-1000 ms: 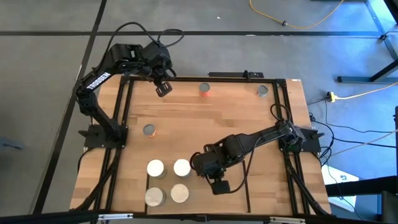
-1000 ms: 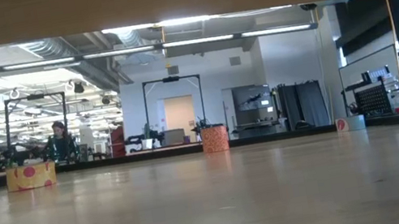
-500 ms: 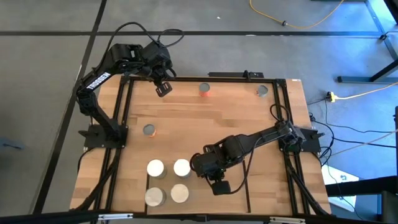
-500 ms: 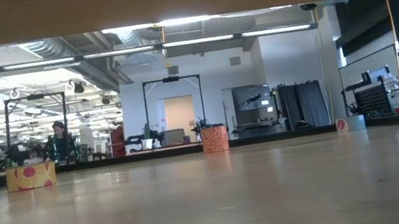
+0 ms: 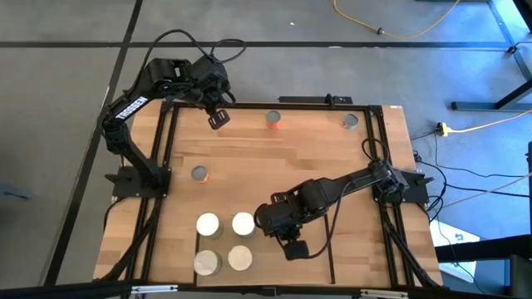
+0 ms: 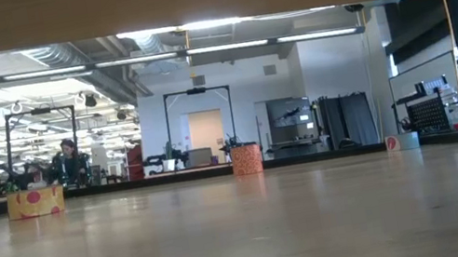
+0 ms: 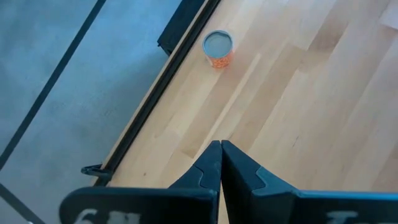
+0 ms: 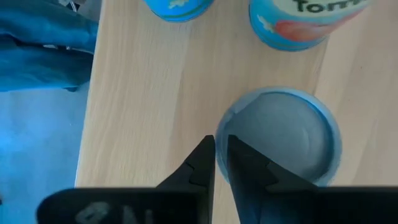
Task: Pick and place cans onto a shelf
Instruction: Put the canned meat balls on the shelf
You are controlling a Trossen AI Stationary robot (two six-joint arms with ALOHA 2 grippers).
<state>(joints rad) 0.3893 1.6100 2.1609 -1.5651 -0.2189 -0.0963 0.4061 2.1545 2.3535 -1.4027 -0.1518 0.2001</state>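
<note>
While hovering just beside four cans (image 5: 223,242) clustered on the shelf (image 5: 316,270), right gripper (image 8: 220,163) showing fingers slightly parted.
Reading "Tom…" on one blue-labelled can (image 8: 303,22); left gripper (image 7: 220,163) closed, waiting over the worktop (image 5: 299,158) near an orange can (image 7: 217,49).

Matt light-wood table (image 5: 316,149), dull grey metal can lid (image 7: 217,43), perhaps paper-wrapped orange sides.
</note>
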